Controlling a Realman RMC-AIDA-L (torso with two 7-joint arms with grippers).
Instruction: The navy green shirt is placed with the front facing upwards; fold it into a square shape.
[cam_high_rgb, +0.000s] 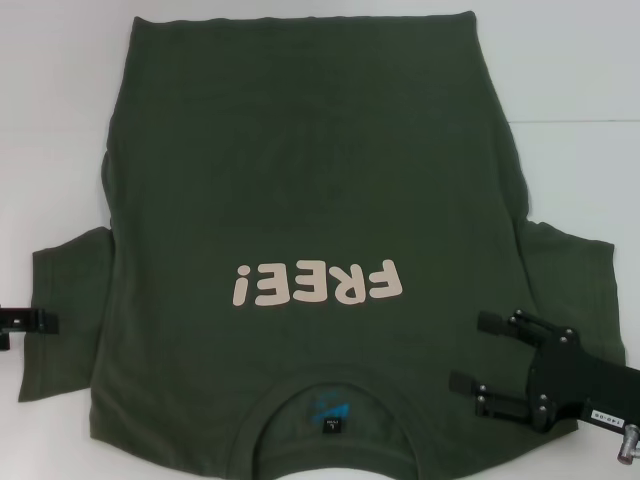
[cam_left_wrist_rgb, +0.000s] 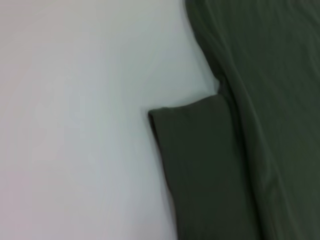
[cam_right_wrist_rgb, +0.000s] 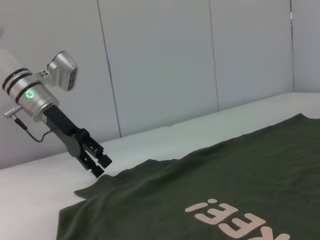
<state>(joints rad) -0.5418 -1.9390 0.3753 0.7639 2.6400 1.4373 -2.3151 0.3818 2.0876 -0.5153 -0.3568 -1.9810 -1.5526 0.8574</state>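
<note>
The navy green shirt (cam_high_rgb: 300, 170) lies spread flat on the white table (cam_high_rgb: 580, 60), front up, with the pale "FREE!" lettering (cam_high_rgb: 318, 284) and the collar (cam_high_rgb: 335, 395) on my near side. My right gripper (cam_high_rgb: 467, 350) is open over the shirt's right shoulder, between collar and right sleeve (cam_high_rgb: 580, 280), with nothing between its fingers. My left gripper (cam_high_rgb: 35, 322) sits at the outer edge of the left sleeve (cam_high_rgb: 65, 310). The right wrist view shows the left gripper (cam_right_wrist_rgb: 100, 167) just above that sleeve's corner. The left wrist view shows the sleeve (cam_left_wrist_rgb: 200, 160) and the shirt's side (cam_left_wrist_rgb: 280, 100).
The shirt covers part of the table. Bare white table surface (cam_left_wrist_rgb: 75, 125) lies to the left of the shirt and at the far right. Grey wall panels (cam_right_wrist_rgb: 160, 60) stand behind the table's left side.
</note>
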